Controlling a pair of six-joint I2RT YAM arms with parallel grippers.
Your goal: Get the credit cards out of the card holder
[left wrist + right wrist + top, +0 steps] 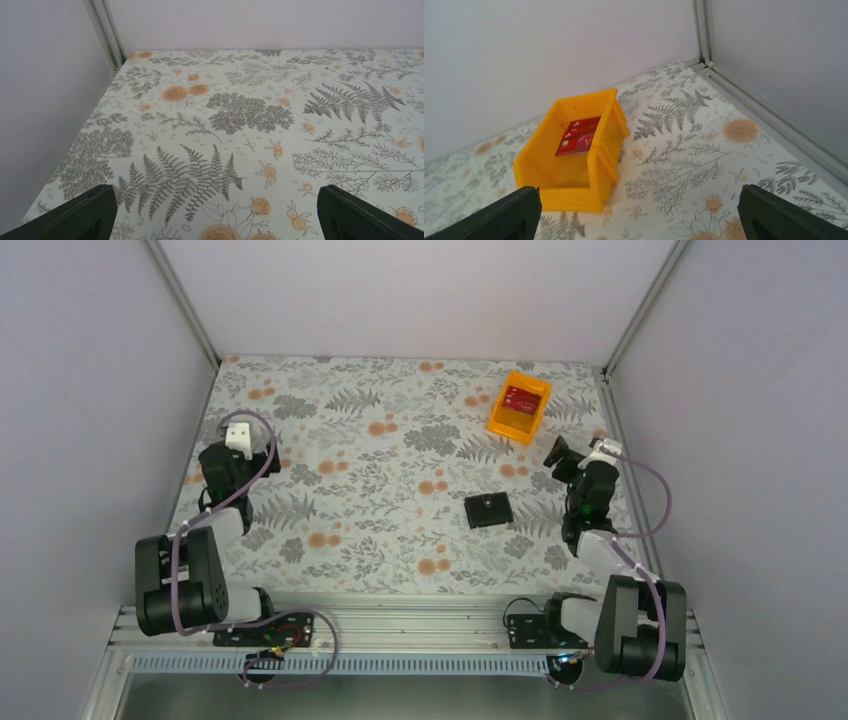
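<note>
Nearest the overhead lens: left arm [190, 585] and right arm [630, 615], bolted side by side to a metal rail [420, 625] at the near edge of the desk [380, 490].

Left pincer [215, 220]: released, gripping nothing. Fingers [75, 215] spread to the outer lower corners of the left wrist view. Hangs above the floral print near the left wall, well apart from the card holder [489, 511].

Right pincer [639, 217]: released likewise, gripping nothing. Fingers [784, 215] stand wide apart. Faces the orange bin [574, 155], apart from it.

Card holder: lies flat on the desk, folded shut, small clasp tab on the upper face. Sits right of desk centre, between the two arms and much nearer the right arm, just left of its forearm. Touches neither pincer. Contents hidden from every view.

Orange bin: stands at the far right of the desk, near the back wall, well beyond the card holder. Holds several red cards [579, 136], resting against the inner floor toward the far wall of the bin
</note>
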